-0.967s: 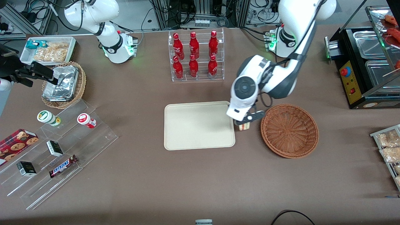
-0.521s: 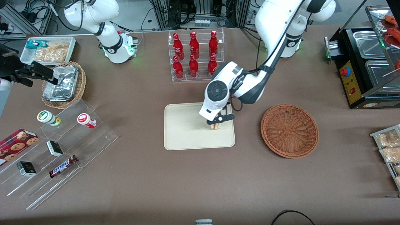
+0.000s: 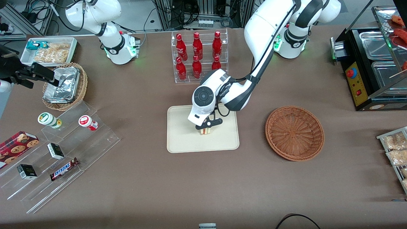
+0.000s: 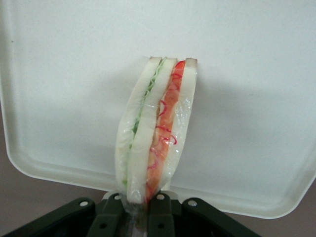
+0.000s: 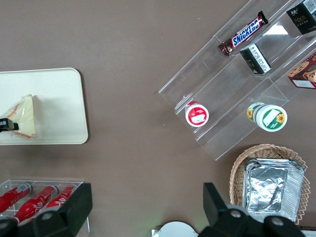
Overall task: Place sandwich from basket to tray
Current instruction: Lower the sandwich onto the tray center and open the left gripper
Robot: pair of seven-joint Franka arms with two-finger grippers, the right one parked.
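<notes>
My left gripper is shut on the sandwich, a plastic-wrapped wedge of white bread with red and green filling. It holds the sandwich over the middle of the cream tray. In the left wrist view the sandwich stands on edge between the black fingers, with the tray spread under it. The right wrist view shows the sandwich over the tray. The reddish-brown basket stands beside the tray, toward the working arm's end, with nothing in it.
A clear rack of red bottles stands farther from the front camera than the tray. Acrylic steps with snacks, a tan basket with foil and a white snack bin lie toward the parked arm's end. A black food warmer stands toward the working arm's end.
My gripper has carried the sandwich from the gap between basket and tray to over the middle of the tray. The basket and tray have not moved.
</notes>
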